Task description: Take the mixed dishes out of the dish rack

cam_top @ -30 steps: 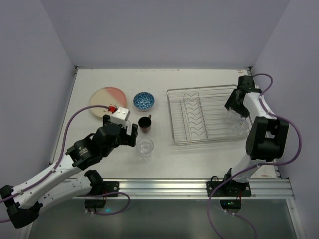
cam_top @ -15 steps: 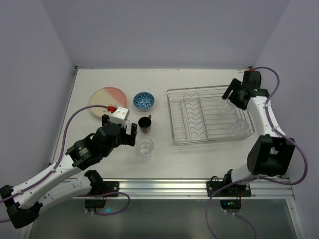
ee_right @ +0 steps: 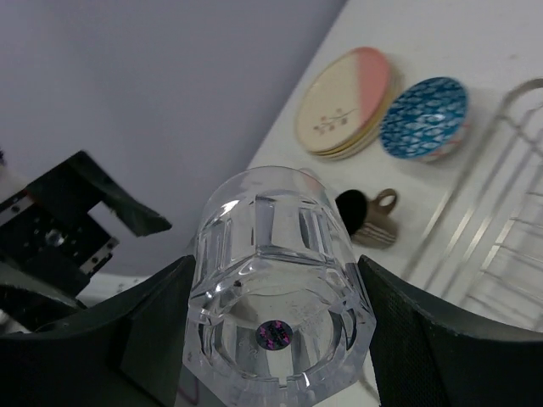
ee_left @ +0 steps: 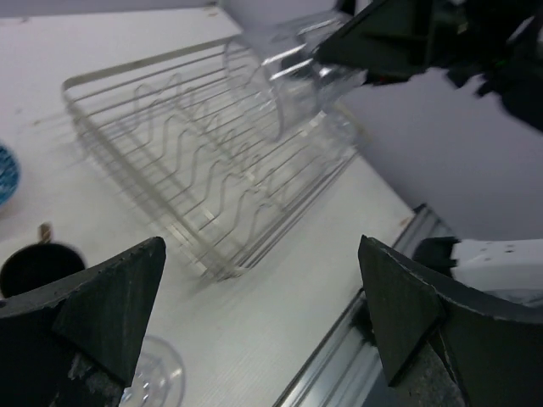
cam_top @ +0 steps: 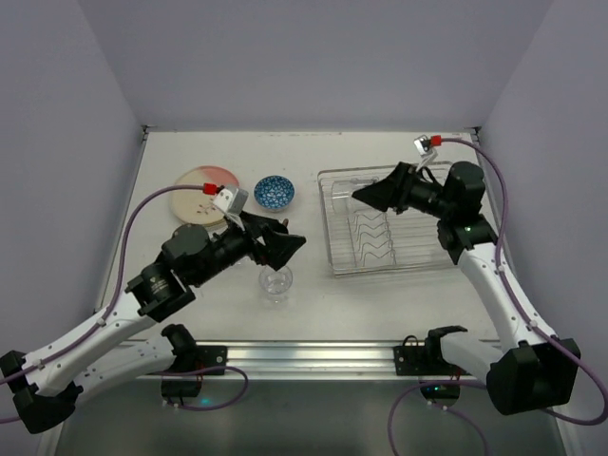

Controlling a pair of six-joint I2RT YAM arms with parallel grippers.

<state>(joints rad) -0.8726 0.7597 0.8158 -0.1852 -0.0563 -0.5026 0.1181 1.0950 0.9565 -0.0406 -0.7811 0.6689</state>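
My right gripper (cam_top: pixel 369 195) is shut on a clear glass tumbler (ee_right: pixel 276 288) and holds it tilted in the air above the left part of the silver wire dish rack (cam_top: pixel 404 255). The held tumbler also shows in the left wrist view (ee_left: pixel 284 80). My left gripper (cam_top: pixel 283 245) is open and empty, raised over the dark brown mug (ee_left: pixel 32 264), facing the rack (ee_left: pixel 204 182). A second tumbler (cam_top: pixel 275 281) stands on the table below it. The cream and pink plates (cam_top: pixel 201 190) and the blue-patterned bowl (cam_top: pixel 274 192) sit at the far left.
The rack's zigzag dividers (cam_top: pixel 370 228) hold no plates. The right arm (cam_top: pixel 475 247) crosses the rack's right end and hides that corner. A metal rail (cam_top: pixel 313 356) runs along the table's near edge. Walls close in the left, back and right.
My right gripper has swung from the rack's far right corner leftward over the rack, carrying a tumbler. My left gripper has turned and reached toward the rack, now covering the mug from above.
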